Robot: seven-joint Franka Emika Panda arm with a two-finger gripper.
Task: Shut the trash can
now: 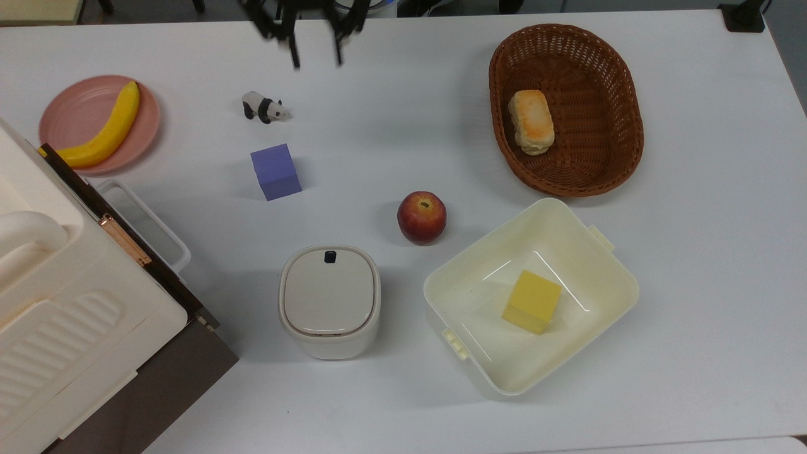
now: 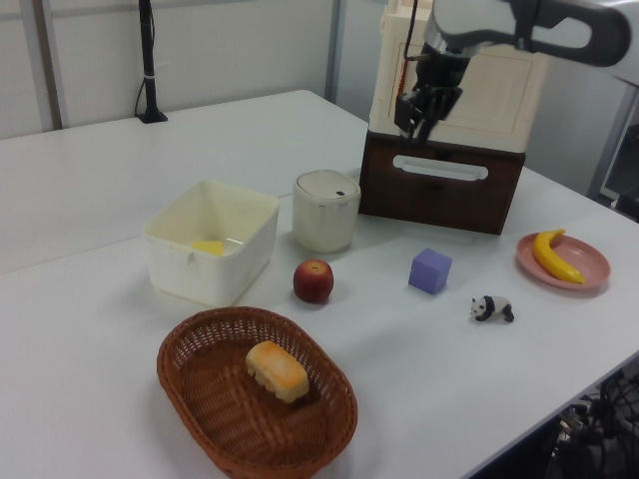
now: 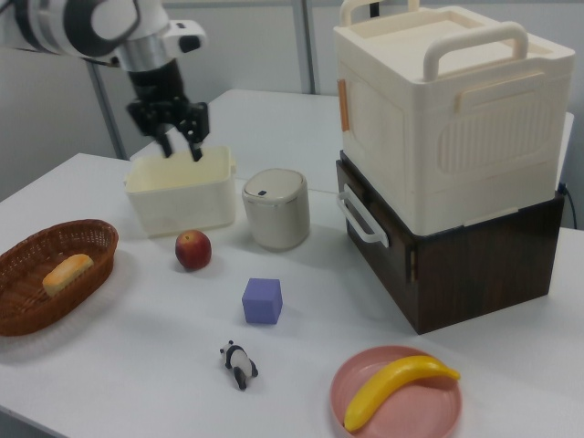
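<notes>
The trash can (image 1: 330,301) is a small cream-white bin standing on the white table with its flat lid down and level. The black button (image 1: 330,256) sits at the lid's far edge in the top view. The bin also stands mid-table in the left view (image 2: 325,210) and in the right view (image 3: 276,208). My gripper (image 1: 315,53) hangs high above the table, well clear of the bin, at the top view's upper edge. It is open and holds nothing. In the right view the gripper (image 3: 182,149) hovers over the cream tub, and in the left view (image 2: 416,118) it hangs before the big appliance.
A red apple (image 1: 421,217) lies beside the bin. A cream tub (image 1: 599,252) holds a yellow block (image 1: 531,301). A wicker basket (image 1: 624,101) holds bread. A purple cube (image 1: 275,171), a toy panda (image 1: 265,107) and a pink plate (image 1: 63,113) with a banana lie behind. The big white appliance (image 1: 63,315) stands at the top view's left.
</notes>
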